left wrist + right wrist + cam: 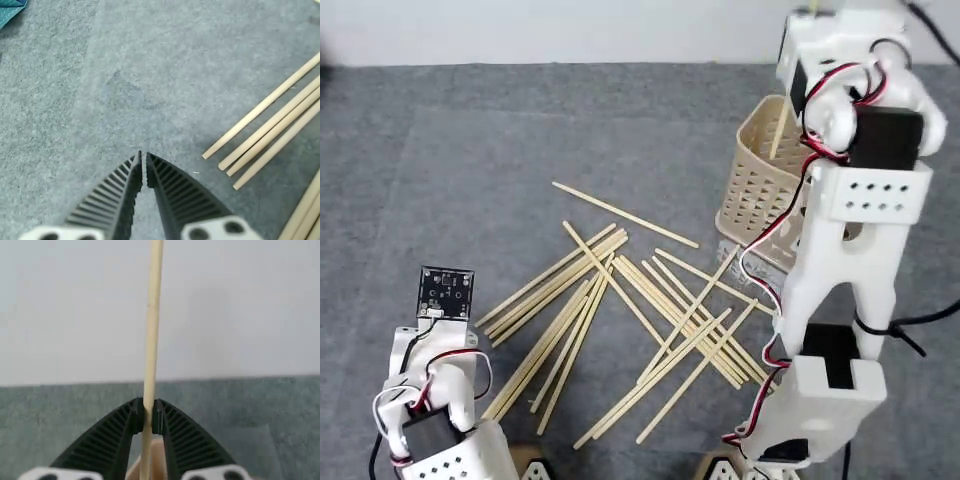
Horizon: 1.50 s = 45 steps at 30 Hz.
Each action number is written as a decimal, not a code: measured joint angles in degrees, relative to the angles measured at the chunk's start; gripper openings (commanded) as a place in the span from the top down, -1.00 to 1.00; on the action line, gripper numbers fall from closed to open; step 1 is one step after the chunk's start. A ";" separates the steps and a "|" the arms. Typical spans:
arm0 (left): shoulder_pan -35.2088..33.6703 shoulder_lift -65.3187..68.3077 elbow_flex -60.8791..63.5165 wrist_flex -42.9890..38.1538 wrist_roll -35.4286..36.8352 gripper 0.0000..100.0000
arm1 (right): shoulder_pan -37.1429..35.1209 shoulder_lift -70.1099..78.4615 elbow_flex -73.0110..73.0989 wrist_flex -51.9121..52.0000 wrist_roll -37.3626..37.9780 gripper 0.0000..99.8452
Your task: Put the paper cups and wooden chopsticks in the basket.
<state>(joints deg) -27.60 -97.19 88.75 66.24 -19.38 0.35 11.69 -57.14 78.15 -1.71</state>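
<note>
High view gives you the grey mat [620, 130] covering the whole table. Your right arm [850, 250] is the biggest thing on it. It rises from its base at 5 o'clock and folds up towards 1 o'clock, over the basket. The loose chopsticks [640, 320] lie flat in a fanned, crisscrossed heap across the middle of the mat, from 7 o'clock to 4 o'clock. One stray chopstick [625, 215] lies apart at the heap's 12 o'clock. The basket [755, 195], beige and slotted, stands at 2 o'clock of the heap, partly behind the right arm. Your left arm [435, 420] sits low at 7 o'clock, near the heap's closest ends.

Right wrist view shows your right gripper [146, 407] clamped on the held chopstick [151, 315], which runs straight out past the fingertips. In the high view it slants down into the basket's mouth. Left wrist view shows your left gripper [143, 157] with its jaws drawn together on nothing, over the mat. The ends of four loose chopsticks lie near it.
</note>
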 measured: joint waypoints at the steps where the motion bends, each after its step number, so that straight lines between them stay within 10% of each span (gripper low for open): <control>1: 0.00 0.00 0.00 0.00 0.00 0.97 | -0.09 -0.18 0.00 1.41 0.00 0.99; 11: 0.00 -0.18 0.00 0.00 0.00 0.97 | -0.26 -6.07 0.00 21.89 0.00 0.99; 22: 0.09 -0.18 0.00 0.00 0.00 0.97 | -2.20 -25.49 26.11 21.54 0.00 0.98; 45: 0.09 -0.18 0.00 0.00 0.00 0.97 | 2.29 -21.71 57.58 -51.87 -1.23 0.97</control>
<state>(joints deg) -27.52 -97.36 88.75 66.24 -19.38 2.64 -10.02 0.44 26.29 -2.95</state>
